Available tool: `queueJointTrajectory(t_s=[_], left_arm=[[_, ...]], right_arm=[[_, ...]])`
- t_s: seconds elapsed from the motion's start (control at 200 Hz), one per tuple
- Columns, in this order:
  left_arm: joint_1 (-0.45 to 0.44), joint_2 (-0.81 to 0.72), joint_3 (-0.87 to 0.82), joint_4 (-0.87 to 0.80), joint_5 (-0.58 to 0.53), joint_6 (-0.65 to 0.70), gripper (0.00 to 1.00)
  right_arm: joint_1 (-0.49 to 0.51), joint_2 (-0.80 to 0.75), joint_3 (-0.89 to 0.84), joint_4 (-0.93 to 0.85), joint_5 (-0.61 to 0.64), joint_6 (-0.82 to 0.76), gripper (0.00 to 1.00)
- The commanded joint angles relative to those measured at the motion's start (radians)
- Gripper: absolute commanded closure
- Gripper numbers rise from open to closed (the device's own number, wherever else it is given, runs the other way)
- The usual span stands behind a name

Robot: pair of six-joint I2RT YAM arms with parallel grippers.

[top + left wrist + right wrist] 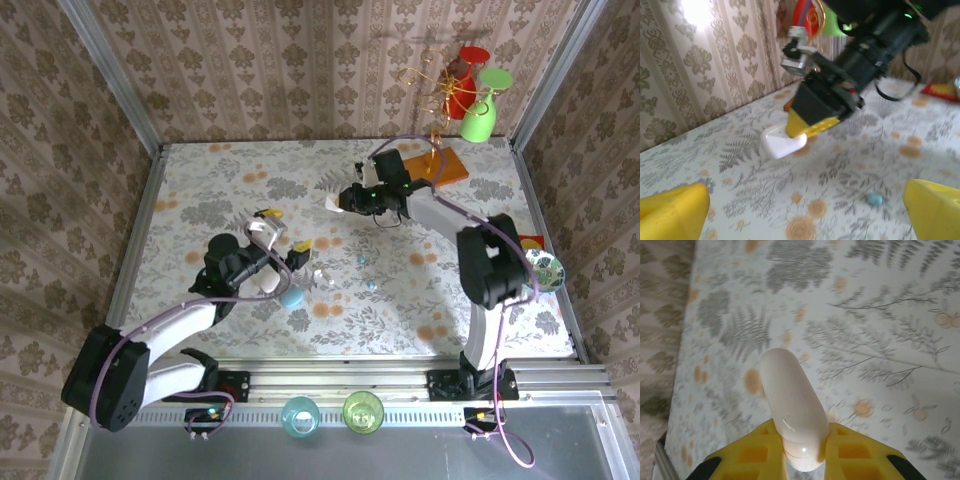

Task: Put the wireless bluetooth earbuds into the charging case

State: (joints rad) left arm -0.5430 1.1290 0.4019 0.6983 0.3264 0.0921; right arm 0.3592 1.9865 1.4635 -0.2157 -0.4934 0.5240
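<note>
My right gripper [341, 203] is shut on a white oval charging case [791, 402], lifted above the floral table [450, 300] at the back centre. In the left wrist view that same case [781, 143] hangs from the right arm's yellow fingers. My left gripper [805, 210] stands wide open with nothing between its yellow fingertips [672, 212]; from above the left gripper [284, 231] sits left of centre. A teal earbud [874, 199] lies on the table ahead of it. Tiny earbuds [372, 285] [320, 274] lie scattered mid-table. Another white case [266, 284] and a blue case [292, 296] rest under the left arm.
An orange block [452, 165] lies at the back right, beside a wire stand with red and green cups [478, 118]. A round patterned object [545, 268] and a red item [530, 242] sit at the right edge. Two cups [300, 415] [362, 410] stand by the arm bases.
</note>
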Motion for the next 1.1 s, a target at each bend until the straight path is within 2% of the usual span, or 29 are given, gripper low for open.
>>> queueJointTrajectory(t_s=[0.0, 0.21, 0.27, 0.395, 0.5, 0.62, 0.765, 0.965, 1.095], left_arm=[[-0.037, -0.041, -0.008, -0.2, -0.152, 0.162, 0.0], [-0.069, -0.101, 0.009, -0.402, -0.205, 0.114, 0.03], [-0.09, -0.09, 0.032, -0.462, -0.223, 0.092, 0.03], [-0.14, -0.046, 0.112, -0.617, -0.229, 0.083, 0.03], [-0.197, -0.001, 0.182, -0.742, -0.31, 0.069, 0.03], [-0.246, 0.052, 0.264, -0.922, -0.385, 0.036, 0.03], [-0.302, 0.136, 0.334, -1.024, -0.389, 0.072, 0.11], [-0.314, 0.383, 0.623, -1.388, -0.428, 0.041, 0.1], [-0.325, 0.494, 0.703, -1.542, -0.475, 0.041, 0.1]], right_arm=[[-0.006, 0.12, 0.113, -0.066, 0.03, 0.096, 0.83], [-0.033, 0.282, 0.235, -0.11, 0.033, 0.148, 0.78], [-0.046, 0.301, 0.242, -0.112, 0.021, 0.166, 0.74], [-0.07, 0.271, 0.201, -0.087, 0.008, 0.166, 0.55], [-0.083, 0.182, 0.116, -0.065, 0.037, 0.125, 0.39], [-0.089, 0.049, -0.018, -0.003, 0.048, 0.081, 0.28], [-0.089, -0.073, -0.145, 0.042, 0.044, 0.052, 0.27], [-0.089, -0.144, -0.213, 0.02, 0.054, 0.017, 0.27], [-0.094, -0.151, -0.233, 0.026, 0.055, 0.011, 0.27]])
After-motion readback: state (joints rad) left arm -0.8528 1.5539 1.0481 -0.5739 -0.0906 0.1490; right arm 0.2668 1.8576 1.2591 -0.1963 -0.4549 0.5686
